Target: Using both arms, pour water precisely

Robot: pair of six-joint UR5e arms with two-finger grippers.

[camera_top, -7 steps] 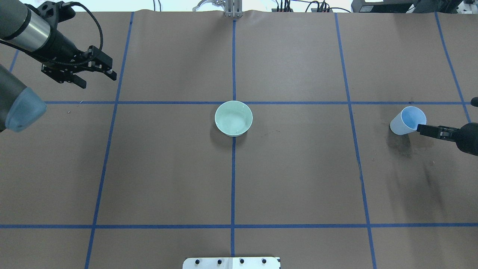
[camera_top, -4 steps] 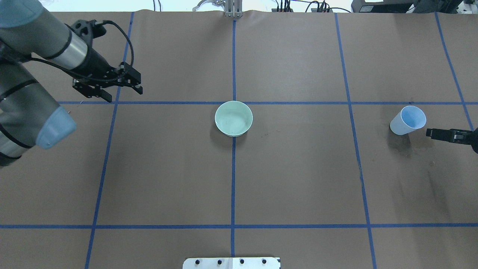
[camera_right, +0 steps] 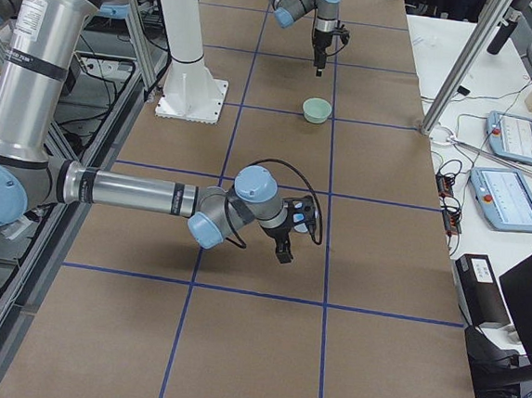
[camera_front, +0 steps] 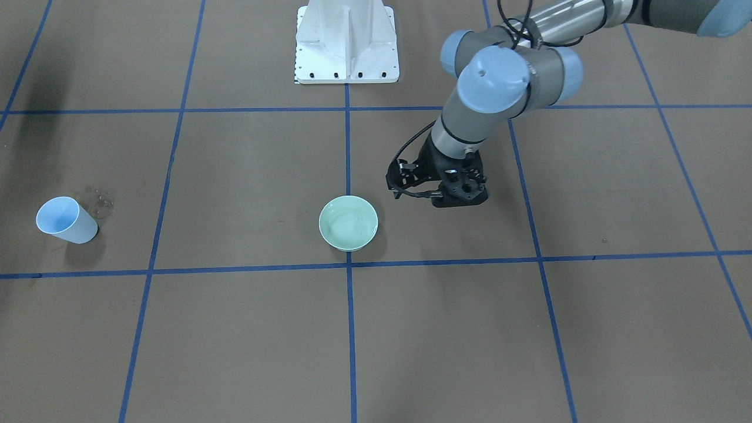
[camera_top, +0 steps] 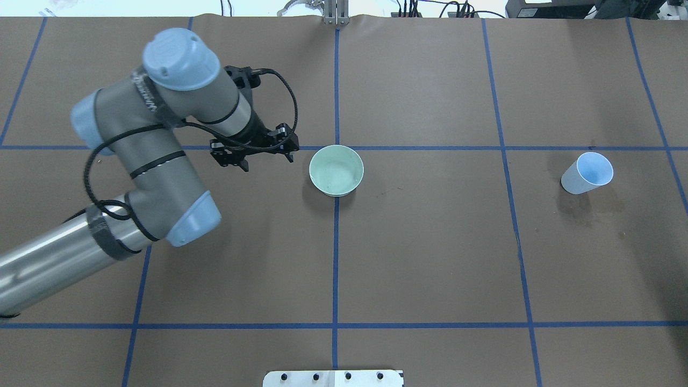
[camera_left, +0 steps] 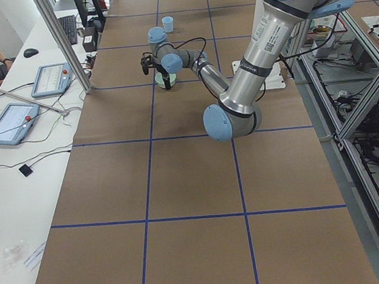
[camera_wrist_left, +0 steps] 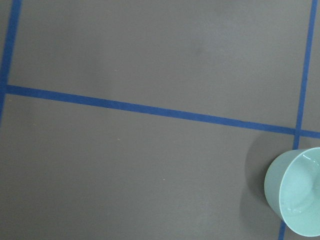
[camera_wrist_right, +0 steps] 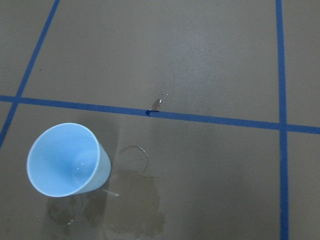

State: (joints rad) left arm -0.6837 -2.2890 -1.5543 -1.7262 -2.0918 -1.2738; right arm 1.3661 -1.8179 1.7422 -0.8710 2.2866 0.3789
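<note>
Water shows mostly as a dark wet patch on the brown paper, touching the foot of the blue cup. There are a few white glints inside the cup too, though I cannot tell how much it holds. The cup stands free, well apart from the green bowl at the middle of the table.

The left gripper hangs just beside the bowl, fingers spread and holding nothing. The right gripper shows clearly from the right side, and it is wide open.

I'd worry about two things. The left gripper sits so near the rim that a low sideways move could shove the bowl. The cup is light and sits on wet paper, so an off-centre grab may tip it and spill what's left.
</note>
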